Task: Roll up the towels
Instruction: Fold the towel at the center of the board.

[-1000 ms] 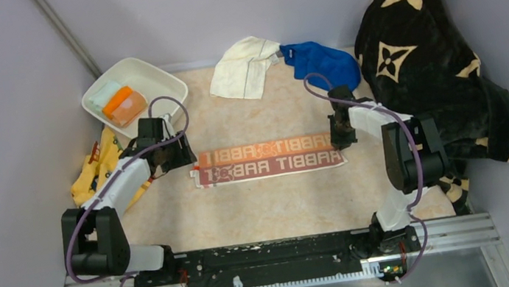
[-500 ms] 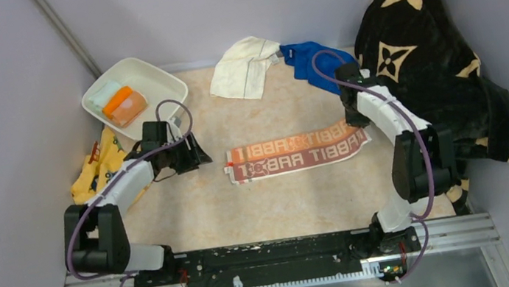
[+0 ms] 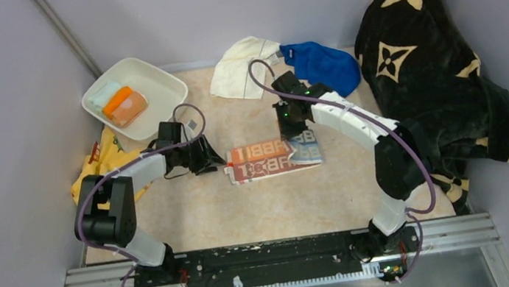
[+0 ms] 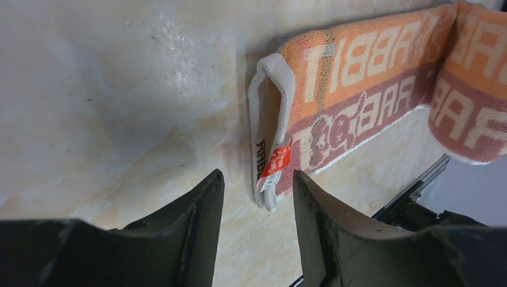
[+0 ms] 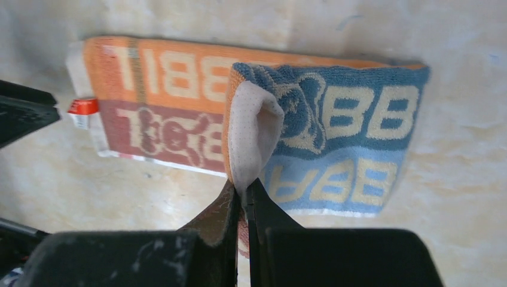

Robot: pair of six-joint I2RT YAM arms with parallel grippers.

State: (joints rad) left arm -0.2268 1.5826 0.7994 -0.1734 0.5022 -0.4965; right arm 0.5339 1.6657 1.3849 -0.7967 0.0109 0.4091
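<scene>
The printed towel lies mid-table, and its right end is folded back so the blue side faces up. My right gripper is shut on that folded end's edge, lifted slightly above the orange side. Just left of the towel's left end, my left gripper is low over the table and open, with nothing between its fingers. The red tag sits just beyond its fingertips. At the back lie the cream-white towel and the royal blue towel, both crumpled.
A white tray holding orange and pale items stands at the back left. A yellow cloth lies by the left wall. The large black blanket with cream motifs is heaped along the right side.
My right gripper has carried the printed towel's right end leftward, folding it over itself. My left gripper has moved right to the towel's left end, and its jaws have narrowed.
</scene>
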